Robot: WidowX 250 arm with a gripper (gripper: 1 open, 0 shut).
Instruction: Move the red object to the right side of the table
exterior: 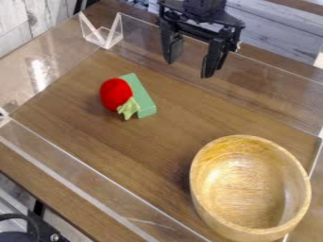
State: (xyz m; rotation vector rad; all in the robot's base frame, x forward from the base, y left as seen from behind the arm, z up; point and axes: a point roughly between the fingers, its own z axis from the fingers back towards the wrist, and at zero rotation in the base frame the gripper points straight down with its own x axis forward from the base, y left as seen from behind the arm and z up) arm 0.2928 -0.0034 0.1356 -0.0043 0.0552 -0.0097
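Red toy fruit (116,91): sitting on the table (190,123), well to the left of the wooden bowl (250,195) and farther back from the camera (its leafy green stem is pointing down toward the front edge).
Neighbour: a flat green block (144,98) is lying just beside the fruit, touching or nearly touching its right flank; the stem is overlapping the block's near corner.
Handling, as a judgement: the fruit is looking small, glossy and rounded, so it is probably light and rigid but apt to slip or roll out of a loose pinch.
Where to grip, as a judgement: across the widest part of the red body, fingers closing front to back so that neither one is landing on the block; the little stem is looking too flimsy to take.
Gripper (190,60): hanging above the back of the table, up and left of the bowl, and well apart from the fruit (to its upper right in the camera view).
Arm pose: the black fingers are pointing straight down at the tabletop.
Fingers: spread wide apart and carrying nothing.
Task status: the fruit is not yet taken, and the right side near the bowl is awaiting it.
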